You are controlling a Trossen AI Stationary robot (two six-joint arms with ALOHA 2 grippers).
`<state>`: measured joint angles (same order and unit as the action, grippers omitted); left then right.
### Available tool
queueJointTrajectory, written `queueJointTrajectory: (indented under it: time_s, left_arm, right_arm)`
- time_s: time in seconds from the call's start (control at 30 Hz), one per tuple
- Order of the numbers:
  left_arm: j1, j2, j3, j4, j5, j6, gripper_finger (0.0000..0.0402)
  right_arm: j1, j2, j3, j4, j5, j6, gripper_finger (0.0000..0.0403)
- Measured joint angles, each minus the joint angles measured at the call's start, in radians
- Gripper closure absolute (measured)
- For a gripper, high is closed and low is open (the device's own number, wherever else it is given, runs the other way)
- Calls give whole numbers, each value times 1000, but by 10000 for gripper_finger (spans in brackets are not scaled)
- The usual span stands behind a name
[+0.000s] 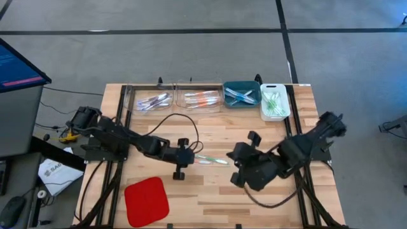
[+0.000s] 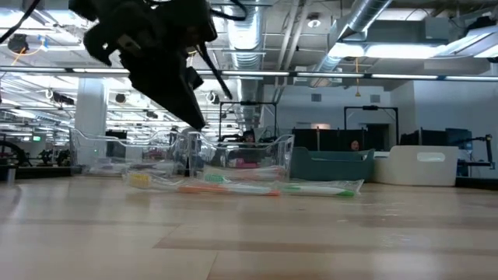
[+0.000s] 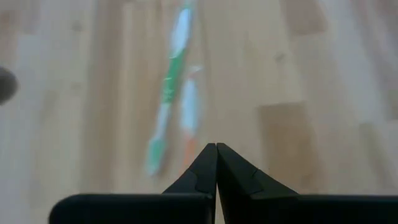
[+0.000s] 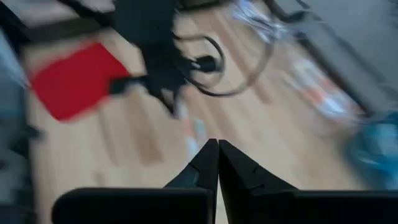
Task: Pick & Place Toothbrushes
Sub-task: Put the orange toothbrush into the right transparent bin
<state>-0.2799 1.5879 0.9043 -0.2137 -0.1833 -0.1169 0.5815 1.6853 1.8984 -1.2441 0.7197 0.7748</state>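
Two toothbrushes (image 1: pixel 210 159) are seen lying loose near the middle of the wooden worktop (image 1: pixel 210 197), one with green accents (image 3: pixel 169 93) and a shorter one with orange (image 3: pixel 188 118) just beside it. The left end effector (image 1: pixel 184 154) is positioned just beside their near ends, its fingers (image 3: pixel 202 171) pressed together with nothing between them. The right end effector (image 1: pixel 249 147) is held over the worktop to the right of the loose toothbrushes, apart from them, its fingers (image 4: pixel 205 165) likewise closed and empty. Along the far edge, sorted toothbrushes are held in four bins: two clear ones (image 1: pixel 152 100) (image 1: pixel 201 98), a teal one (image 1: pixel 241 95) and a white one (image 1: pixel 275 102). A flat red pad (image 1: pixel 146 200) is placed near the front left of the worktop.
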Motion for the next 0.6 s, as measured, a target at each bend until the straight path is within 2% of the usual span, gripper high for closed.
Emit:
queueJointTrajectory:
  time_s: [0.07,0.13,0.27,0.43,0.6]
  left_arm:
    - [-3,0,15,-38,-57,64,402]
    - [2,0,16,-44,-57,109,401]
    - [28,0,16,-29,70,119,396]
    - [48,0,16,-17,143,120,366]
    - [67,23,16,-8,159,120,299]
  right_arm:
    - [14,-77,-146,200,-2,-4,399]
    - [22,-151,-279,404,-15,-32,399]
    - [10,-227,-454,678,-21,-52,398]
    - [-34,-240,-522,842,-19,-98,395]
    - [-71,-191,-526,908,-32,-118,395]
